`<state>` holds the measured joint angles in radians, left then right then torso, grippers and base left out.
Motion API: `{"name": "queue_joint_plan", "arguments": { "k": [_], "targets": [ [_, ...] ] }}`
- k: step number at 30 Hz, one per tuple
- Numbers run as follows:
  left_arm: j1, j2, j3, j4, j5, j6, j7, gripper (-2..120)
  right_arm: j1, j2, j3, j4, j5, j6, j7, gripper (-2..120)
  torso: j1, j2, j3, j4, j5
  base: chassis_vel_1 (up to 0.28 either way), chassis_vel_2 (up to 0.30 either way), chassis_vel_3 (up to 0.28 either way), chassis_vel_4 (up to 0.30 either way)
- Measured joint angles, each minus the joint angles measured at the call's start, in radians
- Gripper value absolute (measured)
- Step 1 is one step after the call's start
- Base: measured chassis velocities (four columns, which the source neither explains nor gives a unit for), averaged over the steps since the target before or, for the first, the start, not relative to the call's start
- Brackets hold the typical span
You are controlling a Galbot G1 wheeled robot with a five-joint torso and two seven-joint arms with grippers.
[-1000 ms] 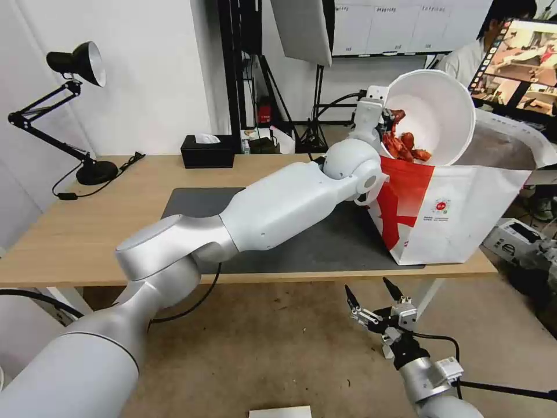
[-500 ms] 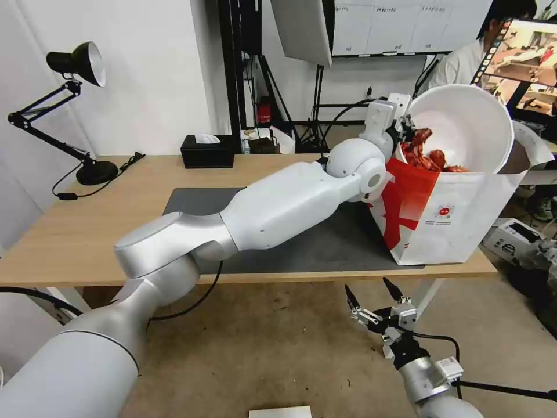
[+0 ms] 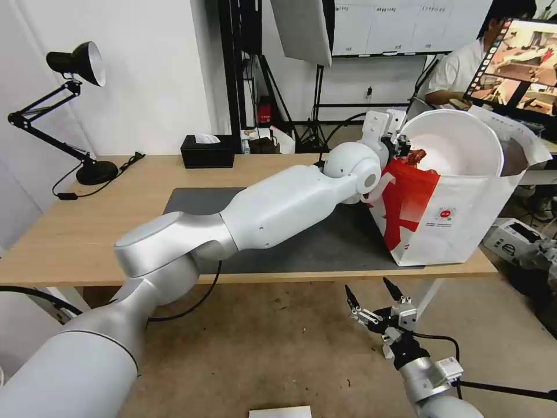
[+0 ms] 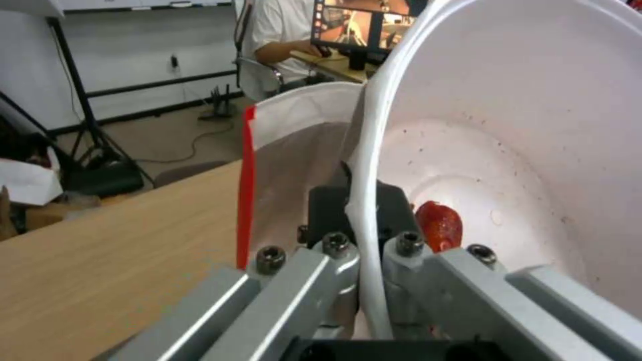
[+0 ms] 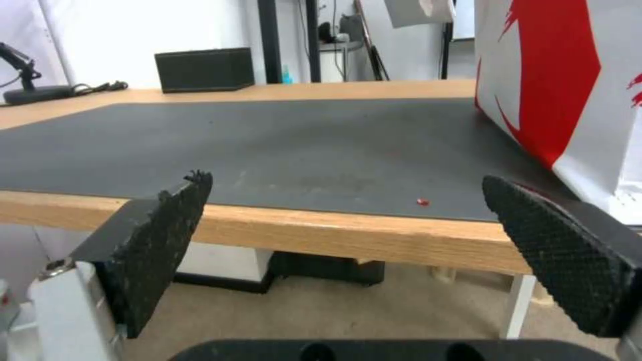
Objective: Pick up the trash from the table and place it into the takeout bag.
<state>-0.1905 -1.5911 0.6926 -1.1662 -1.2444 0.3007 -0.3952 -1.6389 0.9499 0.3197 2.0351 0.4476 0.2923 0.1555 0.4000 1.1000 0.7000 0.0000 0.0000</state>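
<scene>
A: Gripping what? L claw (image 3: 399,141) is pinched on bowl (image 3: 458,142) rim, bowl tipped, half inside takeout bag (image 3: 464,215) mouth so the scraps land inside.
B: R claw (image 3: 374,302)?
A: Spread wide, holding nothing, parked below counter (image 3: 116,197) edge.

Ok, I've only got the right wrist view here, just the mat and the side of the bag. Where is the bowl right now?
Observer: The left hand is shut on the rim of the white bowl, which is tipped on its side in the mouth of the takeout bag.
Operator: Anything left inside it?
Observer: The left wrist view shows one red scrap in the bowl, close to the gripped rim.
</scene>
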Motion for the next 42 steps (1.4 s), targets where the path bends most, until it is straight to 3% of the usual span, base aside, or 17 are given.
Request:
{"name": "queue_joint_plan", "arguments": {
  "k": [5,8,18,24,26,28,32,33,37,38,41,42],
  "targets": [
    [0.003,0.000,0.002,0.001,0.000,0.008,0.000,2,0.000,0.000,0.000,0.000,0.000,0.000,0.000,100,0.000,0.000,0.000,0.0000,0.0000,0.000,0.000,0.000,0.000],
    [0.004,-0.001,0.003,0.003,-0.002,0.009,-0.001,19,0.000,0.000,0.000,0.000,0.000,0.000,0.000,100,0.000,0.000,0.000,0.0000,0.0000,0.000,0.000,0.000,0.000],
    [0.005,0.000,-0.011,-0.015,-0.050,0.024,-0.019,50,0.000,0.000,0.000,0.000,0.000,0.000,0.000,100,0.000,0.000,0.000,-0.0001,0.0000,0.000,0.000,0.000,0.000],
    [0.008,0.038,-0.044,-0.083,-0.058,0.001,-0.057,75,0.000,0.000,0.000,0.000,0.000,0.000,0.000,100,0.000,0.000,0.000,0.0000,0.0000,0.000,0.000,0.000,0.000],
    [0.008,0.045,-0.051,-0.093,-0.057,-0.007,-0.066,79,0.000,0.000,0.000,0.000,0.000,0.000,0.000,100,0.000,0.000,0.000,0.0000,0.0000,0.000,0.000,0.000,0.000],
    [0.008,0.076,-0.074,-0.123,-0.055,-0.028,-0.091,91,0.000,0.000,0.000,0.000,0.000,0.000,0.000,100,0.000,0.000,0.000,-0.0001,-0.0001,0.000,0.000,0.000,0.000],
    [0.008,0.151,-0.089,-0.182,-0.042,-0.049,-0.106,99,0.000,0.000,0.000,0.000,0.000,0.000,0.000,100,0.000,0.000,0.000,0.0000,-0.0001,0.000,0.000,0.000,0.000],
    [0.008,0.151,-0.089,-0.182,-0.042,-0.049,-0.106,99,0.000,0.000,0.000,0.000,0.000,0.000,0.000,100,0.000,0.000,0.000,0.0000,-0.0001,0.000,0.000,0.000,0.000],
    [0.058,0.292,-0.106,-0.334,-0.016,-0.082,-0.169,100,0.000,0.000,0.000,0.000,0.000,0.000,0.000,100,0.000,0.000,0.000,0.0001,-0.0004,0.000,0.000,0.000,0.000],
    [0.058,0.292,-0.106,-0.334,-0.016,-0.082,-0.169,100,0.000,0.000,0.000,0.000,0.000,0.000,0.000,100,0.000,0.000,0.000,0.0001,-0.0004,0.000,0.000,0.000,0.000],
    [0.134,0.405,-0.138,-0.453,0.021,-0.090,-0.211,100,0.000,0.000,0.000,0.000,0.000,0.000,0.000,100,0.000,0.000,0.000,0.0003,-0.0006,0.000,0.000,0.000,0.000],
    [0.134,0.405,-0.138,-0.453,0.021,-0.090,-0.211,100,0.000,0.000,0.000,0.000,0.000,0.000,0.000,100,0.000,0.000,0.000,0.0003,-0.0006,0.000,0.000,0.000,0.000]
  ]
}}
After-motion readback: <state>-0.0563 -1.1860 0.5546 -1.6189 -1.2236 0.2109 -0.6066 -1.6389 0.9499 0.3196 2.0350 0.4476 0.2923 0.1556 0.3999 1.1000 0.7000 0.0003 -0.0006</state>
